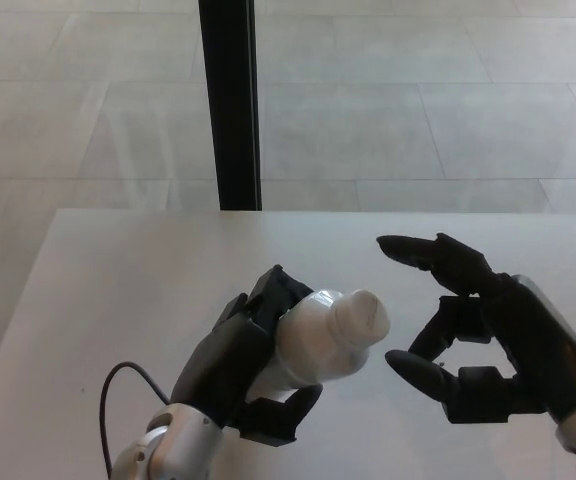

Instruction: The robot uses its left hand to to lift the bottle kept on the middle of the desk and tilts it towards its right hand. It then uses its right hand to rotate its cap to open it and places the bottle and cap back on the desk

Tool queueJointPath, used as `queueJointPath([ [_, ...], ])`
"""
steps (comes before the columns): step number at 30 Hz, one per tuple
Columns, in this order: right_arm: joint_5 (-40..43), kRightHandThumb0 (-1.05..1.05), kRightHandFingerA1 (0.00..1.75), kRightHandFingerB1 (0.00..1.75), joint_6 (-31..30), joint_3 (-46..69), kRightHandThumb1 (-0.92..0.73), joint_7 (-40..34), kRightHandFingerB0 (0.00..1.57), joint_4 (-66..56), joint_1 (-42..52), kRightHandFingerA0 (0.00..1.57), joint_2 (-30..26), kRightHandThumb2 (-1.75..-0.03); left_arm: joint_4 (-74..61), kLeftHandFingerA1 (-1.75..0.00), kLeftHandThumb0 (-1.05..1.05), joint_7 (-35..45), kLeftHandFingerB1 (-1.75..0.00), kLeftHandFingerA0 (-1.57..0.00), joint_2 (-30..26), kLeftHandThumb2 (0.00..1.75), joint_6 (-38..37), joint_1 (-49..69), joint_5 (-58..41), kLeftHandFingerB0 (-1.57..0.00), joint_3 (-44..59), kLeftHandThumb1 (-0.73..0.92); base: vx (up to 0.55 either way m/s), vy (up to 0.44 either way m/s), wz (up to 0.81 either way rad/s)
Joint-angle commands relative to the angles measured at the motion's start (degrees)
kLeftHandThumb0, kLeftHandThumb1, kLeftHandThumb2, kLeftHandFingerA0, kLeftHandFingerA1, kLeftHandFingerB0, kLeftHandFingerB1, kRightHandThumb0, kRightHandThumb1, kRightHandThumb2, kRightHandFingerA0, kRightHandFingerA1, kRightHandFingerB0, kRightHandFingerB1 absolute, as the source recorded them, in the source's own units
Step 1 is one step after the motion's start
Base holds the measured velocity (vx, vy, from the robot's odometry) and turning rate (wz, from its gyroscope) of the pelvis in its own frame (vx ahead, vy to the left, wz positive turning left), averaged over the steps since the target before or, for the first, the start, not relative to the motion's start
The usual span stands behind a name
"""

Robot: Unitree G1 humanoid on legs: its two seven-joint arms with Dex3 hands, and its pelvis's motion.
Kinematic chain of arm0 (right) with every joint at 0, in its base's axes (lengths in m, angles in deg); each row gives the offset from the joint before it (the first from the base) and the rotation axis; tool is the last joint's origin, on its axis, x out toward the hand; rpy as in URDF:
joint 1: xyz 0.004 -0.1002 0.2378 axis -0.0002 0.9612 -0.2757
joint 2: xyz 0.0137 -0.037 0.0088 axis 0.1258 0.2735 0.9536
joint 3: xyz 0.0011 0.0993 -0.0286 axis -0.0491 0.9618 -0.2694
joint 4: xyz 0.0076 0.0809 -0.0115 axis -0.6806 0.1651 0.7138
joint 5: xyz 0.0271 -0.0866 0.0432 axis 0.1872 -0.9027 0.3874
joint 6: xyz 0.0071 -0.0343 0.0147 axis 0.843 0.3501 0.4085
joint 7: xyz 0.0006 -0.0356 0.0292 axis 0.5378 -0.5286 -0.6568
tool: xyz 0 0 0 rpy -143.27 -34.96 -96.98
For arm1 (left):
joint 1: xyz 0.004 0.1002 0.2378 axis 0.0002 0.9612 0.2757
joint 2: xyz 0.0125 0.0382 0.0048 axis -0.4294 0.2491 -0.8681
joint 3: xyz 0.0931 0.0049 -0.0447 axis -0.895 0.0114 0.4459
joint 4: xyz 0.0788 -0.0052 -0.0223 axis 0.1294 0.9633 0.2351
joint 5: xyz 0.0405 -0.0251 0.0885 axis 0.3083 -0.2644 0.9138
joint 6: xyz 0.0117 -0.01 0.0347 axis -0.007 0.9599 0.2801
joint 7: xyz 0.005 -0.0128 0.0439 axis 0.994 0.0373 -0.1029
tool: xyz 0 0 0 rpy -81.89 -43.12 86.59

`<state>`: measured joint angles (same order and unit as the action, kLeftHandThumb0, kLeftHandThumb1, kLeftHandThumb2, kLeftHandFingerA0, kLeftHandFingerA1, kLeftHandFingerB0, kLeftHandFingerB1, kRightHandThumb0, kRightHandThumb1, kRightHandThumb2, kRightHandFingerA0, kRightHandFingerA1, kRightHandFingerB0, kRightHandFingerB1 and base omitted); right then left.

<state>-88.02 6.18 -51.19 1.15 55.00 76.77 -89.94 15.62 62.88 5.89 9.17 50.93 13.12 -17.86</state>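
A white bottle (313, 345) is held off the desk and tilted so its white cap (360, 317) points to the right. My left hand (240, 370) is shut on the bottle's body, fingers over the top and thumb underneath. My right hand (478, 335) hovers open just right of the cap, one finger stretched above cap height and the thumb below it. A small gap separates it from the cap. The bottle's lower end is hidden behind my left hand.
The pale desk (118, 290) spreads under both hands, with its far edge near the picture's middle. A black post (230, 100) stands behind the desk on the tiled floor. A thin black cable (108, 400) loops by my left wrist.
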Motion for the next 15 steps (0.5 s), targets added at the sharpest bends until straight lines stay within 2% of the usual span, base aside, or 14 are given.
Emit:
queueJointPath([
  [1,-0.5,-0.73,1.13,0.36,-0.19,-0.31,-0.6,0.05,0.22,0.42,-0.28,0.81,0.9,-0.59,1.4,-1.43,0.0,-2.33,-0.96,-0.93,-0.31,0.88,-3.67,-1.24,1.12,-0.82,0.22,0.65,0.0,0.0,0.0],
  [2,-0.6,-0.78,1.08,0.46,0.1,-0.48,-0.49,-0.06,0.18,0.58,-0.37,0.85,1.11,-0.85,1.68,-1.46,-0.05,-2.4,-1.08,-0.99,-0.36,0.82,-4.15,-1.55,1.17,-0.84,0.17,0.7,0.0,0.0,0.0],
  [3,-0.78,-0.78,1.08,0.46,0.19,-0.61,-0.49,-0.11,0.18,0.66,-0.43,0.85,1.24,-0.85,2.06,-1.46,-0.05,-2.5,-1.08,-0.99,-0.35,0.82,-4.99,-1.78,0.94,-0.84,0.23,0.7,0.0,0.0,0.0],
  [4,-1.01,-0.78,1.08,0.46,0.6,-0.8,-0.49,-0.18,0.19,0.82,-0.52,0.85,1.43,-0.85,2.23,-1.53,-0.03,-2.52,-1.18,-1.0,-0.32,0.87,-5.22,-2.0,0.92,-0.88,0.25,0.71,0.0,0.0,0.0],
  [5,-0.96,-0.75,1.09,0.47,0.52,-0.83,-0.48,-0.2,0.19,0.78,-0.54,0.85,1.59,-0.84,2.52,-1.3,-0.03,-2.64,-0.94,-0.96,-0.43,0.94,-5.7,-2.21,1.04,-0.81,0.2,0.65,0.0,0.0,0.0],
  [6,-1.23,-0.71,1.09,0.47,0.11,-1.02,-0.46,-0.34,0.18,0.63,-0.61,0.85,1.98,-0.85,2.32,-1.33,0.04,-2.53,-0.92,-0.94,-0.69,1.08,-5.61,-2.43,1.46,-0.81,0.03,0.57,0.0,0.0,0.0],
  [8,-1.47,-0.71,1.09,0.47,0.0,-1.04,-0.46,-0.35,0.18,0.6,-0.62,0.85,2.13,-0.85,2.16,-1.33,0.04,-2.47,-0.92,-0.94,-0.75,1.08,-5.4,-2.42,1.55,-0.81,-0.03,0.57,0.0,0.0,0.0],
  [9,-1.72,-0.66,1.16,0.38,-0.15,-1.15,-0.58,-0.43,0.25,0.51,-0.66,0.8,2.21,-0.58,2.1,-1.06,0.05,-2.6,-0.87,-1.04,-0.51,1.13,-5.04,-2.33,1.46,-0.78,0.05,0.52,0.0,0.0,0.0],
  [10,-1.75,-0.58,1.19,0.38,-0.15,-1.16,-0.58,-0.55,0.27,0.59,-0.71,0.8,2.43,-0.58,2.46,-1.59,0.12,-2.53,-1.19,-0.98,-0.08,1.09,-5.4,-2.22,0.58,-0.84,0.35,0.56,0.0,0.0,0.0],
  [12,-1.98,-0.59,1.18,0.38,-0.15,-1.16,-0.58,-0.74,0.27,0.76,-0.76,0.8,2.75,-0.58,3.34,-1.59,0.11,-2.72,-1.14,-0.96,0.46,1.08,-6.88,-2.14,-0.54,-0.84,0.8,0.54,0.0,0.0,0.0],
  [13,-2.22,-0.6,1.18,0.38,-0.39,-1.19,-0.59,-0.7,0.27,0.68,-0.76,0.8,2.78,-0.58,3.44,-1.68,0.13,-2.48,-1.32,-0.92,0.29,1.12,-7.33,-2.24,-0.55,-0.86,0.77,0.51,0.0,0.0,0.0],
  [14,-2.28,-0.6,1.18,0.38,-0.38,-1.17,-0.59,-0.66,0.27,0.69,-0.75,0.8,2.84,-0.58,3.53,-1.68,0.13,-2.47,-1.32,-0.92,0.32,1.12,-7.44,-2.26,-0.53,-0.86,0.81,0.51,0.0,0.0,0.0],
  [15,-2.38,-0.59,1.18,0.38,-0.76,-1.14,-0.59,-0.68,0.28,0.81,-0.69,0.81,2.96,-0.58,2.61,-1.69,0.04,-1.86,-1.32,-0.95,0.34,1.06,-5.58,-2.2,-0.27,-0.84,0.77,0.59,0.0,0.0,0.0],
])
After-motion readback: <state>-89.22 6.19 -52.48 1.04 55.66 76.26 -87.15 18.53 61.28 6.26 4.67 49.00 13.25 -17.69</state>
